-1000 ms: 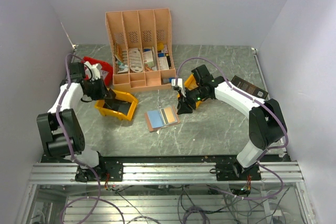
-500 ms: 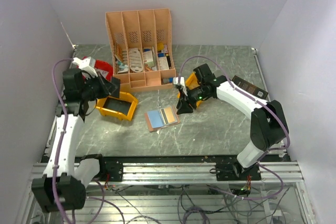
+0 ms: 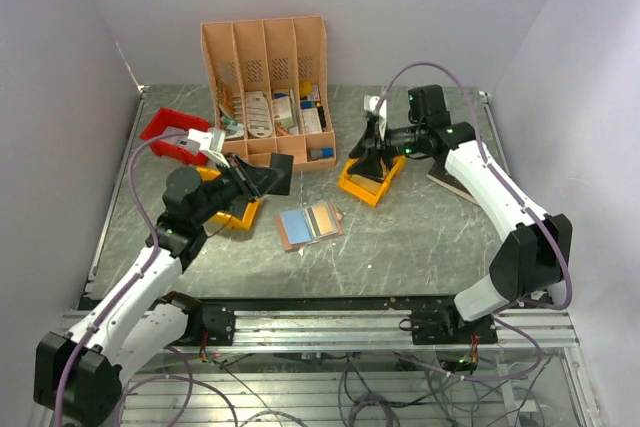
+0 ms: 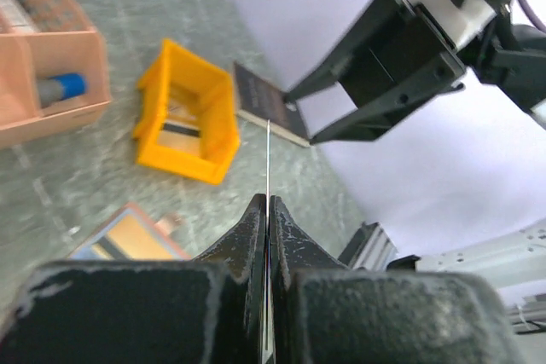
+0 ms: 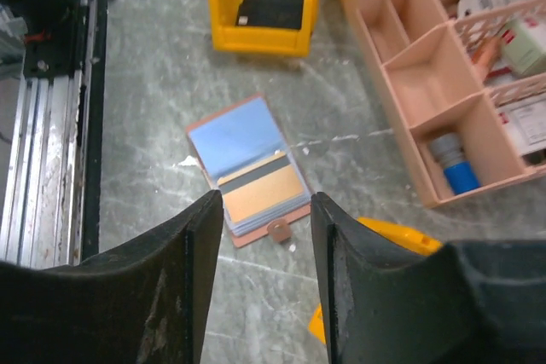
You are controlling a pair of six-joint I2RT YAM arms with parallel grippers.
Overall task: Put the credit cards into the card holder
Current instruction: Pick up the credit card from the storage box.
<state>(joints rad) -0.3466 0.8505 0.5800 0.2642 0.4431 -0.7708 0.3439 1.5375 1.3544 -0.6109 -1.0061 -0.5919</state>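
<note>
The card holder (image 3: 308, 224) lies open on the table, a pale blue panel on the left and a tan card with a dark stripe on the right; it also shows in the right wrist view (image 5: 252, 172). My left gripper (image 3: 272, 176) hangs above the table just left of it, shut on a thin credit card seen edge-on (image 4: 268, 155). My right gripper (image 3: 369, 154) is open and empty, raised over the right yellow bin (image 3: 372, 180). In the left wrist view that bin (image 4: 183, 112) holds a flat card with a dark stripe.
A peach slotted organiser (image 3: 265, 87) stands at the back. A second yellow bin (image 3: 232, 213) sits under my left arm, with a red bin (image 3: 165, 130) behind it. A black book (image 4: 269, 112) lies right of the right yellow bin.
My left arm has lifted out of the left yellow bin and swung right towards the card holder with a card in its jaws. My right arm has drawn back and up over the right bin.
</note>
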